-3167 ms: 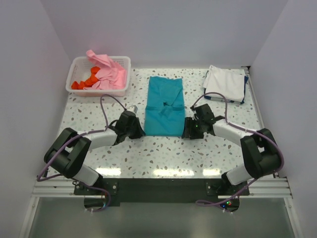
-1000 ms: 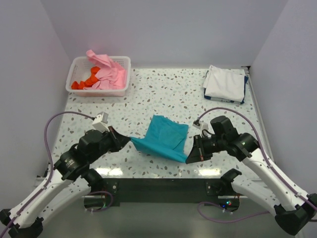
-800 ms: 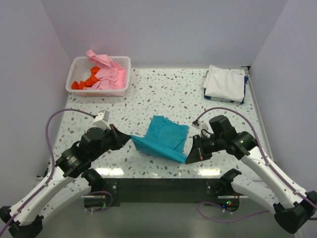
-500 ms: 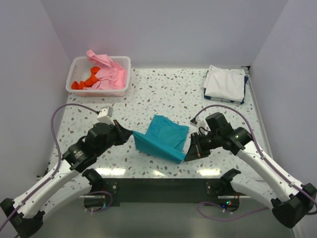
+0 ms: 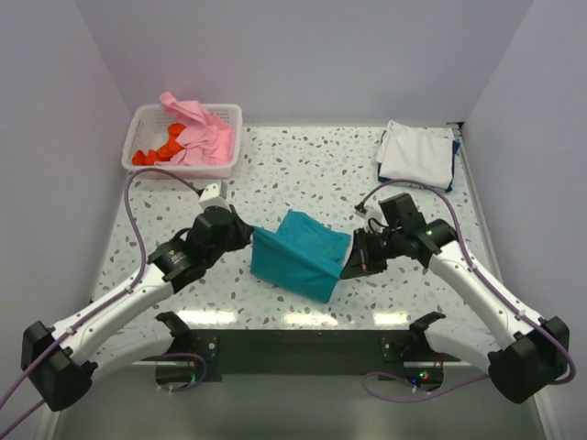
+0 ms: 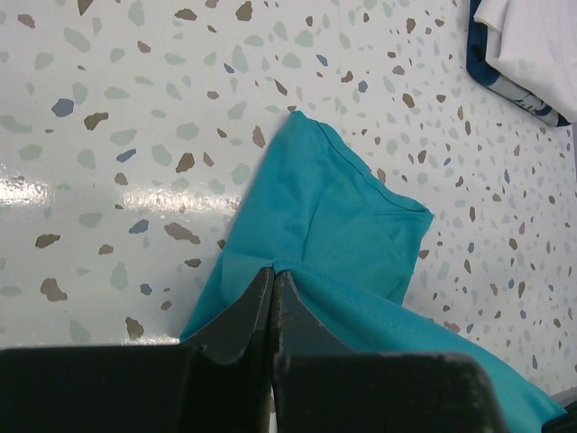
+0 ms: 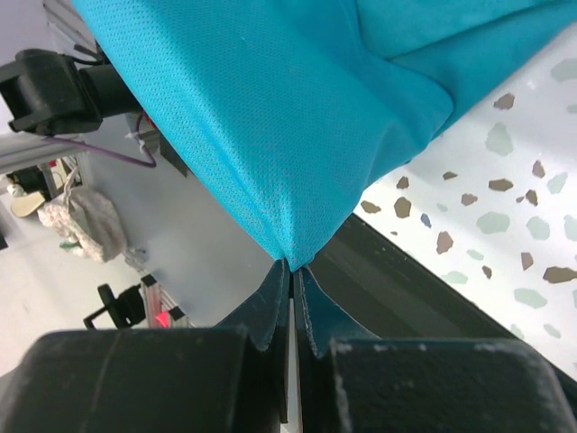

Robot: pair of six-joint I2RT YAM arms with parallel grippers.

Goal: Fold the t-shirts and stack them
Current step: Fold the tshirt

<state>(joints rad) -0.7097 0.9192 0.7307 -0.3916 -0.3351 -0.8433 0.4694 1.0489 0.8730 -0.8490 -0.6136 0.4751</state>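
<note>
teal shirt: 6 o'clock, near edge lifted, far edge on table | left gripper, right gripper: each clamped on a corner | done: stack, 1 o'clock | left: this fold; pink shirt, orange shirt in basket, 11 o'clock

readable text: none, in all three views
teal t-shirt: plain cloth, no print or tag legible
basket: no marking legible
folded stack: no lettering legible

Matt teal cloth t-shirt; glossy speckled table
</note>
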